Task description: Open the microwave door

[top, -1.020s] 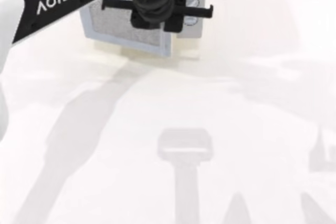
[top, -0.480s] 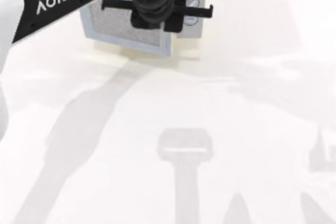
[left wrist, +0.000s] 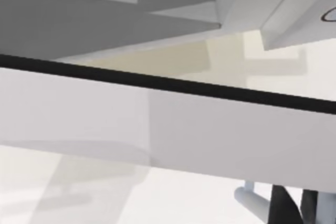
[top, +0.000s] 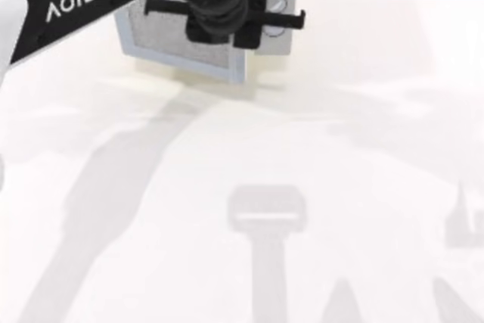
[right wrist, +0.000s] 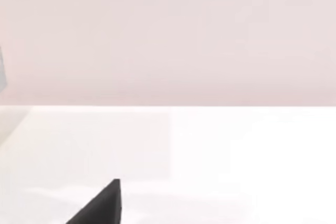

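**Left arm at the microwave door, far edge of the table**

Seen from above, the microwave (top: 276, 39) sits at the far edge of the table (top: 318, 172), a little left of centre. It is a small light-grey box. The microwave door (top: 181, 43), a flat panel with a speckled mesh window, stands swung out from the front at an angle, its free edge pointing toward the near side of the table. Two round silver knobs (top: 277, 4) are stacked on the narrow panel to the door's right.

The left arm, black with white AgileX lettering, reaches in from the upper left. Its left gripper (top: 227, 17) hangs over the top of the door and the front of the microwave; I cannot tell whether its fingers are apart or together.

The right gripper (right wrist: 100, 205) shows only as a dark tip in its own wrist view, over bare table.
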`<state>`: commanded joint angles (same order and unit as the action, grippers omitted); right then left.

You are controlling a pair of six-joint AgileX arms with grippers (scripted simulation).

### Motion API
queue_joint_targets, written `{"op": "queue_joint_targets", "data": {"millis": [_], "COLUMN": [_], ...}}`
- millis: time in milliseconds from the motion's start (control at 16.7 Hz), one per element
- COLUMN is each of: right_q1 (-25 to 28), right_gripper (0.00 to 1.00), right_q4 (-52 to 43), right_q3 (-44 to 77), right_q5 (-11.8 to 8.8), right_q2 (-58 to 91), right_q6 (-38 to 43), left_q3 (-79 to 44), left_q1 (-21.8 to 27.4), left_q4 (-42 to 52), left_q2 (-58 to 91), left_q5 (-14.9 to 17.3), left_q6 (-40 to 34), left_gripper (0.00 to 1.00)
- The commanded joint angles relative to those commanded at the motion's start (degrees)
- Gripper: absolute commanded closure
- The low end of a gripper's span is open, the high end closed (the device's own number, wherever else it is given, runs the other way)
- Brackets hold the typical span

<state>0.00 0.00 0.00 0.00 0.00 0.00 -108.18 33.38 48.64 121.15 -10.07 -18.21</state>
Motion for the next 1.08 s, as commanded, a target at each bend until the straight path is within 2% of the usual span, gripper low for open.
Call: {"op": "queue_joint_targets", "data": {"millis": [360,1080], "right_q1": [0.0,0.0], "right_gripper": [0.0,0.0], "right_q4": [0.0,0.0], "right_q3": [0.0,0.0], "right_q5": [0.0,0.0], "right_q2": [0.0,0.0], "right_q6": [0.0,0.0], "left_q3": [6.58,6.6], "left_q1": [-1.13,-1.13], "left_q4": [-3.18,-3.19], "left_q2": [-4.56,-4.57], "left_q5": [2.45,2.46], "left_q6": [5.08,5.1], "left_gripper": [1.0,1.0]}}
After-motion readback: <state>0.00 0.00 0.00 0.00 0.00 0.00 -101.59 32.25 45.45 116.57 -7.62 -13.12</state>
